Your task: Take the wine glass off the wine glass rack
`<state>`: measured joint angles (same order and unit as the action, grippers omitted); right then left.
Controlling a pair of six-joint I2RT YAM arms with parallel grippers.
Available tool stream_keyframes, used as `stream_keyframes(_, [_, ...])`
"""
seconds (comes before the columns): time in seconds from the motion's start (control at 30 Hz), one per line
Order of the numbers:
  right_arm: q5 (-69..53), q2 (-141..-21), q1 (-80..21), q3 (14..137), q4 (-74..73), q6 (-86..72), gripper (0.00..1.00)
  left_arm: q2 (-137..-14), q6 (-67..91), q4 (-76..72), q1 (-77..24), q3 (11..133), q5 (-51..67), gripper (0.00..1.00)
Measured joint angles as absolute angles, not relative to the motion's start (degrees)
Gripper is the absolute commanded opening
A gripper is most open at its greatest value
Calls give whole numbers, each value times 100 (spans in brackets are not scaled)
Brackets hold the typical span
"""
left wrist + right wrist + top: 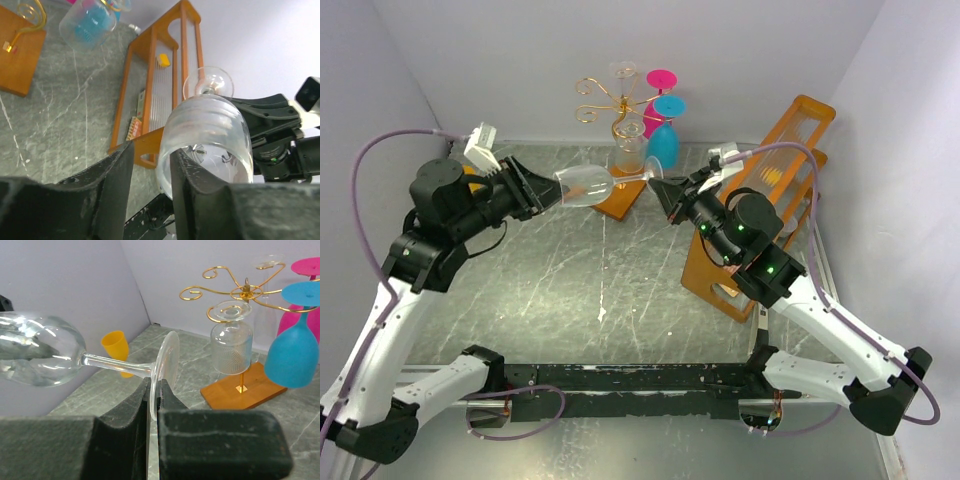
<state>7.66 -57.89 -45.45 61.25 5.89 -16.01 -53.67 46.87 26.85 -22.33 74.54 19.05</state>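
Two of my grippers meet on one wine glass (585,185), which lies on its side in the air above the table (570,300), just in front of the wine glass rack (620,203) and free of its gold arms. From above I see the whole span: bowl toward my left gripper (542,190), foot toward my right gripper (665,195), stem level between them. My right wrist camera shows what that view cannot: my right gripper (154,385) has its two pads pressed together on the rim of the glass's round foot (167,365), with the stem and bowl (50,350) running off to the left. The same camera also shows the rack (250,390) beyond, with a ribbed clear glass (231,347), a blue glass (292,360) and a pink glass (305,265) hanging bowl-down, and a small yellow cup (115,345) by the wall. My left wrist camera looks along the glass (210,135) from the bowl end, the foot (207,82) farthest away. My left gripper (151,150) has its fingers spread, with a clear gap between them. The bowl's mouth sits over the right-hand finger (195,185), with one edge of its rim in that gap, and I cannot tell whether that finger reaches inside. Behind the glass stands the big orange frame (150,75).
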Motion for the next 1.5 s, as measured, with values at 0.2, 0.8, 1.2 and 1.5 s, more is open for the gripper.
stream_keyframes(0.2, [740,-5811,-4532,6029,589,-1590,0,-5688,4711,2700,-2235,7452,2196,15])
stream_keyframes(0.8, [1118,-5859,-4536,6080,506,-1221,82,-6657,4027,5181,-2235,9133,515,7])
stream_keyframes(1.2, [1374,-5671,-4534,6136,274,-1039,83,-7548,2628,6545,-287,9107,-687,7])
stream_keyframes(1.5, [1208,-5500,-4534,6101,360,-832,89,-7929,1988,6453,967,8608,-1098,7])
